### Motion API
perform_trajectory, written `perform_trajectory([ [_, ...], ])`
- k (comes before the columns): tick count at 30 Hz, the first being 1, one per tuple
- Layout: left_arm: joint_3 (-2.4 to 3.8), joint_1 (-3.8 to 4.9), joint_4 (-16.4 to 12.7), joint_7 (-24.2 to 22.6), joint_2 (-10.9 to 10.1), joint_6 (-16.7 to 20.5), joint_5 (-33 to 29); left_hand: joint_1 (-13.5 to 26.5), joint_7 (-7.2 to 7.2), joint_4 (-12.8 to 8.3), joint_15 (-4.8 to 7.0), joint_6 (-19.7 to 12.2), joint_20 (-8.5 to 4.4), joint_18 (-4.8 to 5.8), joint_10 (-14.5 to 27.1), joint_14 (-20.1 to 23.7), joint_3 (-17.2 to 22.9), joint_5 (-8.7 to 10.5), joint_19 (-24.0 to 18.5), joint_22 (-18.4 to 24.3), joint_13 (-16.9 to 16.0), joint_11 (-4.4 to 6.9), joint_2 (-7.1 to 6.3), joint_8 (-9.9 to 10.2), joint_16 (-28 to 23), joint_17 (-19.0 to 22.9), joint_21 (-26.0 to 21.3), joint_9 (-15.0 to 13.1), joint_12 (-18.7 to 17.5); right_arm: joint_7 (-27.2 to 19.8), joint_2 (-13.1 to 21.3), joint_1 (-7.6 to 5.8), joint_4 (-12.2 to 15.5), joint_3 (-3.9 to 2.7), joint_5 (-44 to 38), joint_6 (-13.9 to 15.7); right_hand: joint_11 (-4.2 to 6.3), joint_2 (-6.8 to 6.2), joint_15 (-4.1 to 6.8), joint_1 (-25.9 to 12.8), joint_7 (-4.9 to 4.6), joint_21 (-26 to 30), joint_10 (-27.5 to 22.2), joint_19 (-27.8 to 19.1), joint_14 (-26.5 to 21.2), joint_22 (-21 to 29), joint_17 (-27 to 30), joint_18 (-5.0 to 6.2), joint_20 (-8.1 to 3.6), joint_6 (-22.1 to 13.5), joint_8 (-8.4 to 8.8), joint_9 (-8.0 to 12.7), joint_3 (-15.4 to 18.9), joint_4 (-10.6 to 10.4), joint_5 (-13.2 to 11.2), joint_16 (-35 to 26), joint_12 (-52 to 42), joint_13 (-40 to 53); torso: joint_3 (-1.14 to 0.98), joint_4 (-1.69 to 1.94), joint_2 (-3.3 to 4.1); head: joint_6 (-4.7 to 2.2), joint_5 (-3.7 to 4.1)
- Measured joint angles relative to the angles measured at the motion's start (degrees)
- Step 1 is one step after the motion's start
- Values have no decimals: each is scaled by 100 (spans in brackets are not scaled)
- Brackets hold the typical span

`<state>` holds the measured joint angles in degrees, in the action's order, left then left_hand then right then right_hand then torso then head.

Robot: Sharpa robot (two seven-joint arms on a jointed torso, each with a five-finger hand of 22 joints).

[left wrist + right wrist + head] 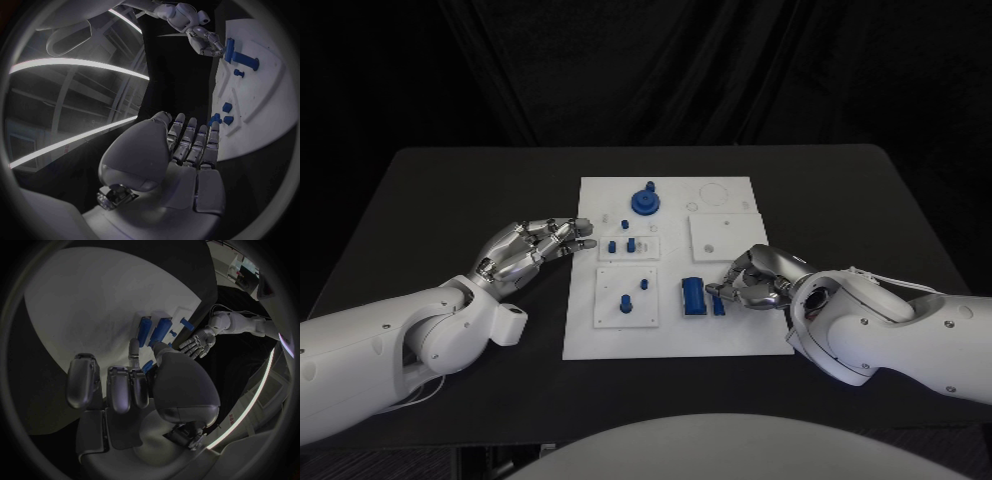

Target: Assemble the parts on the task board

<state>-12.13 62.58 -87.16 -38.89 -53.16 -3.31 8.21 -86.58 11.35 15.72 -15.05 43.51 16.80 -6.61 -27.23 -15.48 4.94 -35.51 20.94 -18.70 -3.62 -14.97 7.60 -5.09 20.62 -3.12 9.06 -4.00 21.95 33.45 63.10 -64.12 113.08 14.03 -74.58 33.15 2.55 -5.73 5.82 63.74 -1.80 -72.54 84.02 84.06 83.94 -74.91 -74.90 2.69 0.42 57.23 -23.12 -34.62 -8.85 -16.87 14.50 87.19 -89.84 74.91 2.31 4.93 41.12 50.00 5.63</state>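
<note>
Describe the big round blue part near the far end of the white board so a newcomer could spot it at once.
Start at the white task board in the middle of the black table. Go to its far edge, away from both hands: the round blue part stands there. It is wider and rounder than the small pegs nearer the robot.

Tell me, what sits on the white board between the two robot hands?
In the head view, small blue parts stand between the left robot hand and right robot hand.

The left hand (531, 250) hovers with fingers apart, holding nothing, while the right hand (754, 280) curls, fingertips pinched together.
</note>
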Motion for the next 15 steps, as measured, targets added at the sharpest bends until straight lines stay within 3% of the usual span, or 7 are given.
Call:
perform_trajectory([
  [10, 0, -2, 5, 0, 3, -4, 0, 0, 0, 0, 0, 0, 0, 0, 0, 0, 0, 0, 0, 0, 0, 0, 0, 0, 0, 1, 0, 0, 0, 22, 36, 0, 3, 0, -97, -28, 0, 39, 0, -80, -8, 28, 0, 0, 0, 0, 0, 0, 0, 9, 7, -8, 15, -5, -29, 0, 0, 0, -6, 0, 2, 0, -5],
  [15, 0, -3, 5, 0, -2, -6, 0, 0, 0, 0, 0, 0, 0, 0, 0, 0, 0, 0, 0, 1, 0, 0, 0, 0, 0, 1, 0, 0, 0, -31, 111, 0, 22, 1, -167, 59, 0, 103, 0, -27, -8, 28, 0, 0, 0, 0, 0, 0, 0, 9, 38, -47, -12, 22, 300, 0, 0, 0, -9, -3, 2, 0, -23],
])
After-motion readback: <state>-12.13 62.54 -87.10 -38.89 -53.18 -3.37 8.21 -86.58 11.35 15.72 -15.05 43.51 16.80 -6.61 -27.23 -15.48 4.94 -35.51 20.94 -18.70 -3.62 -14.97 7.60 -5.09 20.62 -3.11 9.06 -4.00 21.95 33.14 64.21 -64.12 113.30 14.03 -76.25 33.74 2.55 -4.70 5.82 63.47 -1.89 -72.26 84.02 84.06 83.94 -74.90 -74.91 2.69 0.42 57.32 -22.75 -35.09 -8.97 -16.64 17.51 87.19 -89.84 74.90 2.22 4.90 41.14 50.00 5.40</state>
